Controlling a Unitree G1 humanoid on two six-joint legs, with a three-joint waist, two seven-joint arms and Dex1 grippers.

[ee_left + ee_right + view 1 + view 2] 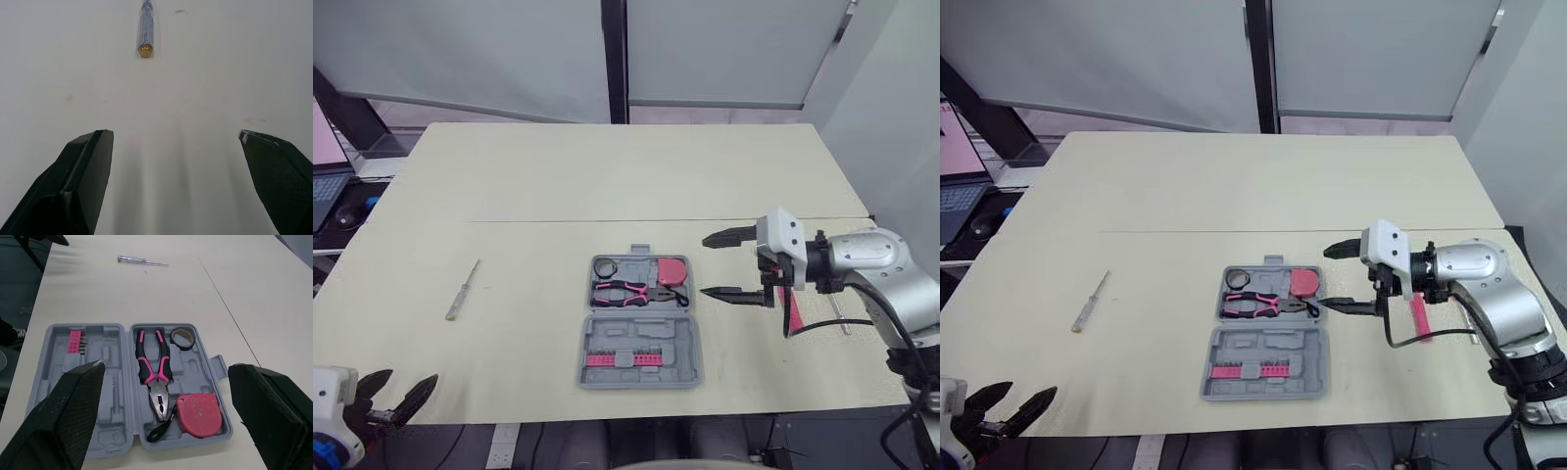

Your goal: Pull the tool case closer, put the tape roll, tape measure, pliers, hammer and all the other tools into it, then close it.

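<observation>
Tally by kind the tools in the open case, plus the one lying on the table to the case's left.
Pliers: 1
Tape roll: 1
Tape measure: 1
Pink bit holder: 1
Screwdriver: 1
Total: 5

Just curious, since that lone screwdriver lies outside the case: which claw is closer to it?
Left. The left claw is at the table's near edge, with the screwdriver ahead of it; the right claw is beyond the tool case.
</observation>
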